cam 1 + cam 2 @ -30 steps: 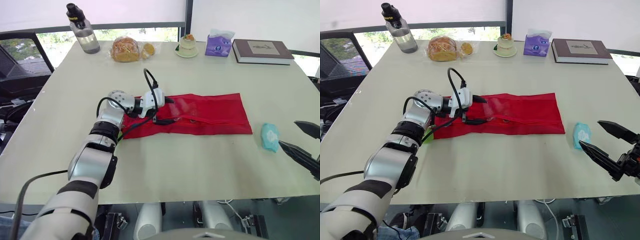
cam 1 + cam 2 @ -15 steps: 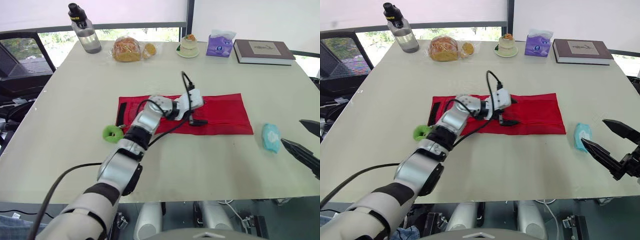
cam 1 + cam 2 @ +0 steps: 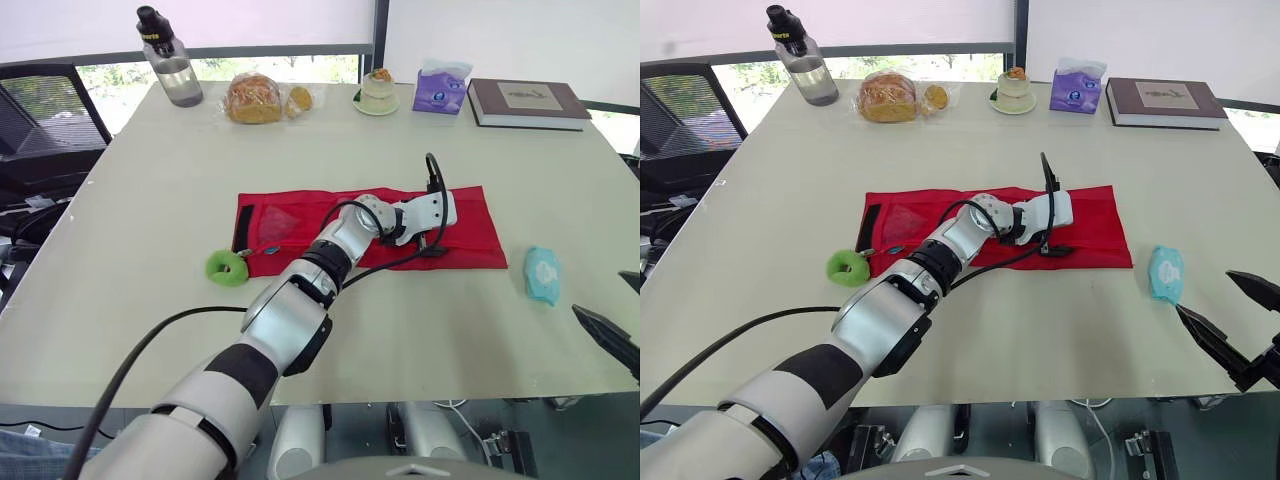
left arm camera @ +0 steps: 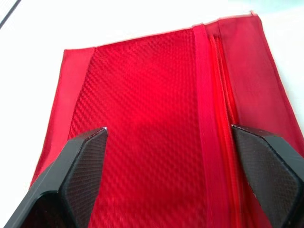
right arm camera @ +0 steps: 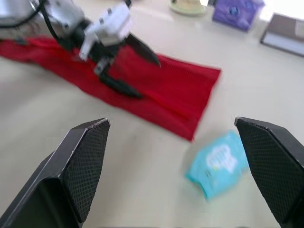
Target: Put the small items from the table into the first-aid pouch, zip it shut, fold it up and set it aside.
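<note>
The red first-aid pouch (image 3: 300,215) lies flat and unfolded in the middle of the table. My left arm reaches across it, and my left gripper (image 3: 1075,232) stands open over the pouch's right end. The left wrist view looks down on red mesh and the zip line (image 4: 209,118) between the open fingers (image 4: 80,166). A green ring (image 3: 227,267) lies on the table off the pouch's front left corner. A teal packet (image 3: 541,274) lies to the right of the pouch. My right gripper (image 3: 1205,293) is open, low at the table's right front, just short of the packet (image 5: 218,164).
Along the far edge stand a water bottle (image 3: 170,65), bagged bread (image 3: 255,98), a small dessert cup (image 3: 377,92), a purple tissue pack (image 3: 440,88) and a book (image 3: 525,102). A black chair (image 3: 40,120) is beyond the table's left side.
My left gripper has slid along the pouch from its left end to its right end, uncovering the green ring. The right gripper has drawn back a little from the teal packet.
</note>
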